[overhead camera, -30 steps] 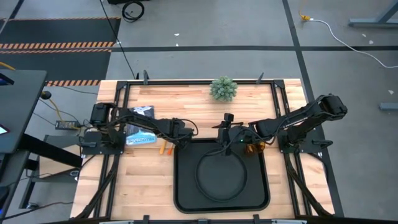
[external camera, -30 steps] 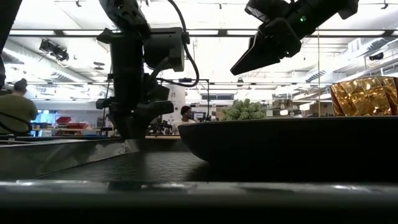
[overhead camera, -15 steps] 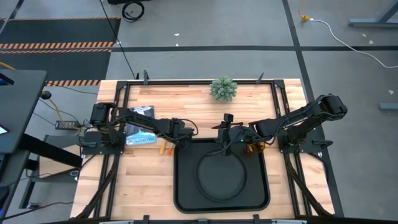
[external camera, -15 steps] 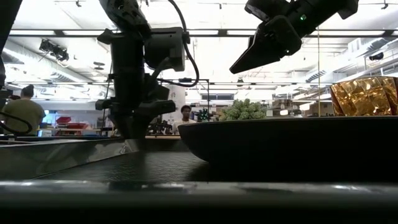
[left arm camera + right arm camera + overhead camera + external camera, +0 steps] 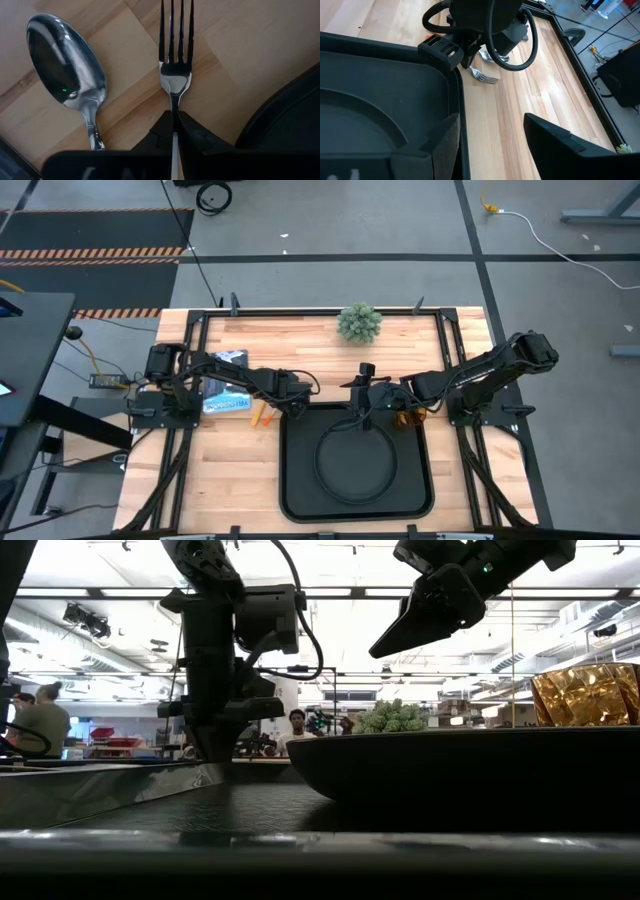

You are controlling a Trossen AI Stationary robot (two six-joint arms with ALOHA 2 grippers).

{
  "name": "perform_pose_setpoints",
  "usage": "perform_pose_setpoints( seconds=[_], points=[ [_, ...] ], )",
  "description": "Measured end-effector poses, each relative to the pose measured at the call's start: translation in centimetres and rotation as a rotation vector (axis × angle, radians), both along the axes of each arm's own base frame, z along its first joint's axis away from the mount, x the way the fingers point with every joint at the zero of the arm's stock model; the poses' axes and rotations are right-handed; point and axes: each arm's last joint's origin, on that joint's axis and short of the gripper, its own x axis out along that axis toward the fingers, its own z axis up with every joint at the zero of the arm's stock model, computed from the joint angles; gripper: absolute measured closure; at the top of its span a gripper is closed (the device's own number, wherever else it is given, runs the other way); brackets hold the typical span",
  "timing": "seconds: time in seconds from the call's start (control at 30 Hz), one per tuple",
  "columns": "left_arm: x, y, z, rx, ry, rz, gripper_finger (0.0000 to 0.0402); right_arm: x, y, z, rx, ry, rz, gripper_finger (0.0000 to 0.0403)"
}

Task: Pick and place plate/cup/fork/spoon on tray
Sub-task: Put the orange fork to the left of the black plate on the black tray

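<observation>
The silver fork [image 5: 175, 75] lies on the wood just left of the black tray [image 5: 300, 500], beside the spoon [image 5: 65, 60], whose orange handle shows in the high view [image 5: 258, 415]. My left gripper [image 5: 290, 395] is shut on the fork. The round black plate [image 5: 355, 465] rests flat in the tray. The amber cup [image 5: 407, 418] stands upright at the tray's far right corner. My right gripper [image 5: 362, 408] is open and empty above the tray's far edge, beyond the plate and left of the cup. My left gripper pinches the fork's handle just behind its head [image 5: 174, 112] between its two fingers. The fingers come from above and lie along the fork, whose tines [image 5: 176, 30] point away past the fingertips. Whether the head rests on the wood or hangs just above it, I cannot tell.
A small green plant [image 5: 359, 322] stands at the table's far edge. A blue and white packet [image 5: 225, 400] lies under the left arm. Black frame rails [image 5: 455, 350] run along the table's sides. People show in the room beyond [image 5: 35, 725].
</observation>
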Motion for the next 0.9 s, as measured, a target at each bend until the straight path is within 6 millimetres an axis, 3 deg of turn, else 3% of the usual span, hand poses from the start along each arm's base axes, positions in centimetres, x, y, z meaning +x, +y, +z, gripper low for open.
perform_pose_setpoints(
  seconds=[0.3,0.63,0.9],
  points=[
    [0.0,0.3,0.4,0.029,-0.013,-0.010,0.0386,0.1,0.0,0.1,0.004,-0.016,0.001,0.0176],
    [-0.8,1.5,4.3,0.079,-0.166,0.099,0.0384,0.1,0.3,0.1,0.033,-0.013,0.045,0.0176],
    [0.6,-2.3,6.5,0.028,-0.340,0.113,0.0384,-0.9,1.0,0.2,-0.024,0.026,-0.014,0.0176]
  ],
)
